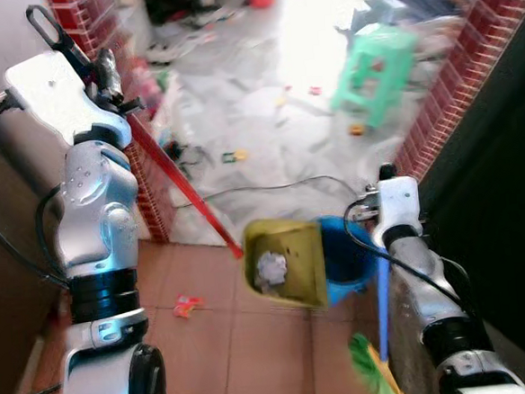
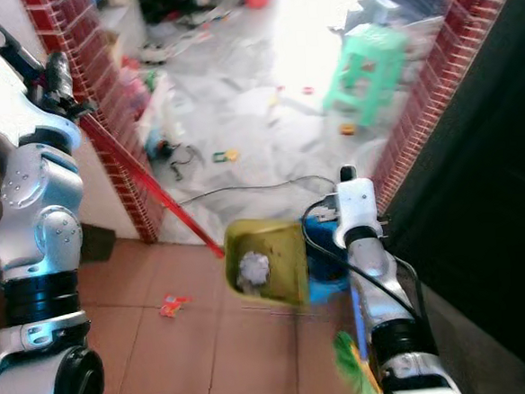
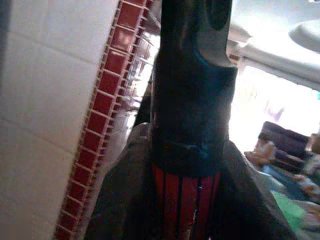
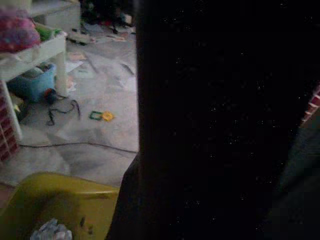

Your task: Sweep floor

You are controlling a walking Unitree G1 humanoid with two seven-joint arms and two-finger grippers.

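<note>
Your left gripper [image 1: 100, 68] is raised high beside the red brick pillar [image 1: 158, 182], and its fingers are closed around the top of one red handle [image 1: 186, 193]. In the left wrist view you look along the black grip [image 3: 192, 95] of that handle [image 3: 185, 205], clamped between the two fingers. The handle slants down from the gripper to one yellow dustpan [image 1: 290, 263], which hangs tilted above the terracotta tile floor [image 1: 246, 351]. Inside the dustpan you have one crumpled white wad of paper [image 1: 270, 269].

Your right arm reaches forward low on the right side, with its gripper [image 1: 385, 175] up near the dustpan. You cannot tell whether its fingers are open or closed; the right wrist view is mostly dark, with the yellow dustpan [image 4: 60, 205] and its white wad [image 4: 50, 231] at one edge. One blue pole [image 1: 383, 310] runs down beside this arm, and something green with yellow [image 1: 374, 369] sits at its lower end. Behind the dustpan you can see one blue bin [image 1: 348, 259], touching or just behind the dustpan's edge.

On the tiles near the left arm lies one small red scrap [image 1: 187, 304]. Beyond the tiles, the pale floor [image 1: 268, 142] holds one green stool [image 1: 375, 72], one thin cable [image 1: 280, 187], and several small bits of litter, too blurred to count.
</note>
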